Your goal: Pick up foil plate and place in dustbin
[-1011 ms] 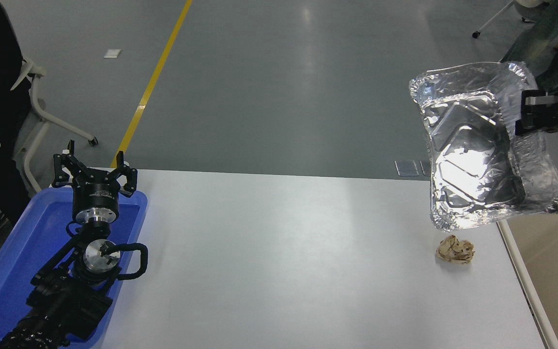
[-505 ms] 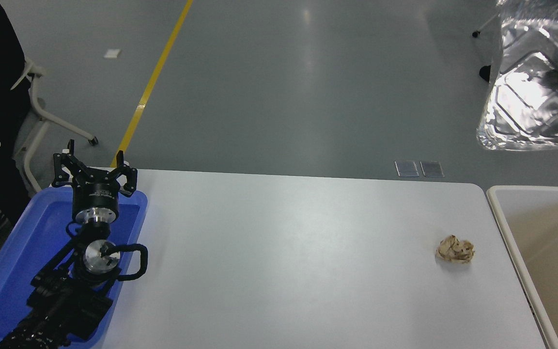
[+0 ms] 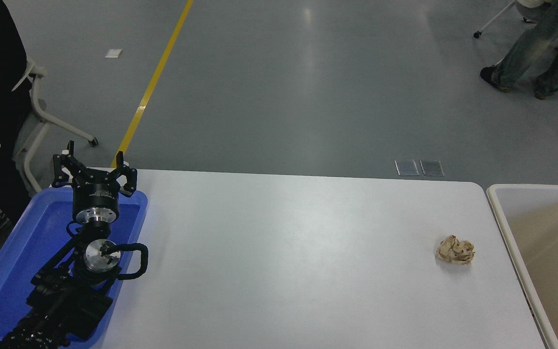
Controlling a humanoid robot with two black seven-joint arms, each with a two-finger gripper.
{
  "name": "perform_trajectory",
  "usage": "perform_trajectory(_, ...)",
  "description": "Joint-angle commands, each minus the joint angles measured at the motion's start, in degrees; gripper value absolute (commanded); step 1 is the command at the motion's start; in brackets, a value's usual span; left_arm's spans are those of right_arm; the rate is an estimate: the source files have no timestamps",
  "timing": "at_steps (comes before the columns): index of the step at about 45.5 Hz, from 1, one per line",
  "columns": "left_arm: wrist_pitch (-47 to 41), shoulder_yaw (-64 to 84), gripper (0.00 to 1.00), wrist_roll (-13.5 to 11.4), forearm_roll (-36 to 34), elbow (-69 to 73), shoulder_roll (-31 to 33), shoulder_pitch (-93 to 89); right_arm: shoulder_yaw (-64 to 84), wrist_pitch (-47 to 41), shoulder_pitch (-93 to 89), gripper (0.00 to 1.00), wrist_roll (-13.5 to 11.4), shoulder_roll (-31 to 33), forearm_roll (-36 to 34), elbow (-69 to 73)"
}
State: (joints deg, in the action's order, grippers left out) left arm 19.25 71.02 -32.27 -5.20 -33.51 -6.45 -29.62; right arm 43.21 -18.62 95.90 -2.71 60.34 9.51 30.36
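Note:
The foil plate is out of view. The cream dustbin (image 3: 502, 213) stands at the table's right end, its rounded rim and plain inside showing; what I see of the inside holds nothing. My right arm and gripper are out of view. My left gripper (image 3: 93, 169) is parked at the lower left above the blue tray, its fingers spread open and empty.
A small crumpled tan paper ball (image 3: 455, 250) lies on the white table (image 3: 284, 252) near the dustbin. A shallow blue tray (image 3: 12, 261) sits at the left under my left arm. A person's legs (image 3: 533, 43) stand at the top right. A chair (image 3: 41, 106) stands at the far left.
The foil plate, held up at the right by my right gripper, rose toward the top right and has left the picture along with the gripper. The left arm has not moved.

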Motion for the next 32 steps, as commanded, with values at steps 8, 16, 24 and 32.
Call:
perform_trajectory(8,0.00,0.00,0.99,0.01,0.01,0.02,-0.05,0.00,-21.13,9.22,-29.96,0.00,-2.56,-11.20,-9.42,-20.24)
perform_trajectory(16,0.00,0.00,0.99,0.01,0.01,0.02,0.03,0.00,-33.79,9.40,-40.34,0.00,-5.03,-20.69,-9.87,-33.25)
perform_trajectory(24,0.00,0.00,0.99,0.01,0.01,-0.07,0.03,0.00,-39.77,13.00,-45.53,0.00,-5.47,-23.42,-9.95,-33.88)
perform_trajectory(32,0.00,0.00,0.99,0.01,0.01,-0.07,0.03,0.00,-46.01,15.37,-50.28,0.00,-5.47,-26.50,-9.95,-33.88)
